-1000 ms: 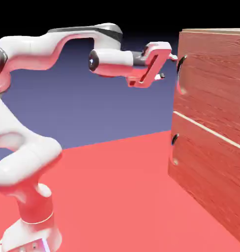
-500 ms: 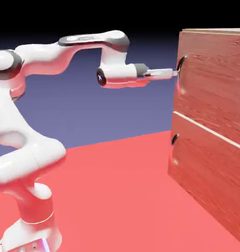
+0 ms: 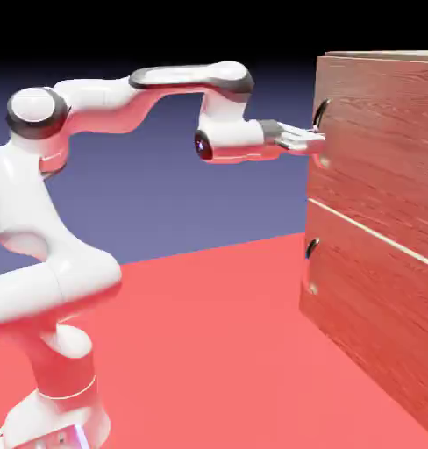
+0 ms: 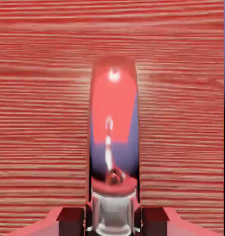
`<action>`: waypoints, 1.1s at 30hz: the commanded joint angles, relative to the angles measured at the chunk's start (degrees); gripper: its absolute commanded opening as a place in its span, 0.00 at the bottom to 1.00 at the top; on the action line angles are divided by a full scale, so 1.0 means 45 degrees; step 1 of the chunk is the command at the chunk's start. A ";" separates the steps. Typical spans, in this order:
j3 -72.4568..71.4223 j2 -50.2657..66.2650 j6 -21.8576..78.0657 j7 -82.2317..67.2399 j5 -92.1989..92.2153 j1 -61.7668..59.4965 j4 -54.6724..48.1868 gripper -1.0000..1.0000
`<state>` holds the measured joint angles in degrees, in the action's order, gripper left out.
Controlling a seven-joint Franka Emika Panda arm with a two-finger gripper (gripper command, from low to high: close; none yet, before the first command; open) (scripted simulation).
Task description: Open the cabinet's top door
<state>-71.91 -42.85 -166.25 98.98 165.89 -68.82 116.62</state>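
The cabinet [image 3: 375,289] is a tall reddish-brown wood-grain box at the exterior view's right. Its top door [image 3: 384,140] lies flush with the front, above a thin pale seam. The door's dark curved handle [image 3: 322,112] is near its left edge. My gripper [image 3: 315,140] reaches level from the left and is shut on this handle. In the hand view the shiny handle [image 4: 114,115] stands upright and large against the door's wood [image 4: 40,115]. It runs down between my dark fingertips [image 4: 70,220] at the bottom edge, where my gripper [image 4: 113,222] holds it.
The lower door [image 3: 375,316] has its own small dark handle [image 3: 311,249] under the seam. The red table top [image 3: 209,351] stretches between my base [image 3: 60,412] and the cabinet. My arm arches high from the lower left.
The arm has stretched to the right, bringing the hand from just short of the cabinet up to the handle. The hand has turned, and the jaws have gone from open to shut on the handle.
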 commanded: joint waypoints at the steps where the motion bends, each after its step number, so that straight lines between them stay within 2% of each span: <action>1: 0.0328 0.0193 0.0122 -0.0281 0.0025 0.0465 0.0277 0.00; 14: 0.5185 0.2080 0.0840 -0.3558 0.0009 0.6464 0.2701 0.00; 27: 1.0621 0.2605 0.0764 -0.6277 0.0007 1.2464 0.4012 0.00; 33: 1.3116 0.1179 0.0900 -0.4749 -0.2600 1.5123 0.5619 0.00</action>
<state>-12.89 -37.55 -162.22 77.62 154.13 -0.78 141.88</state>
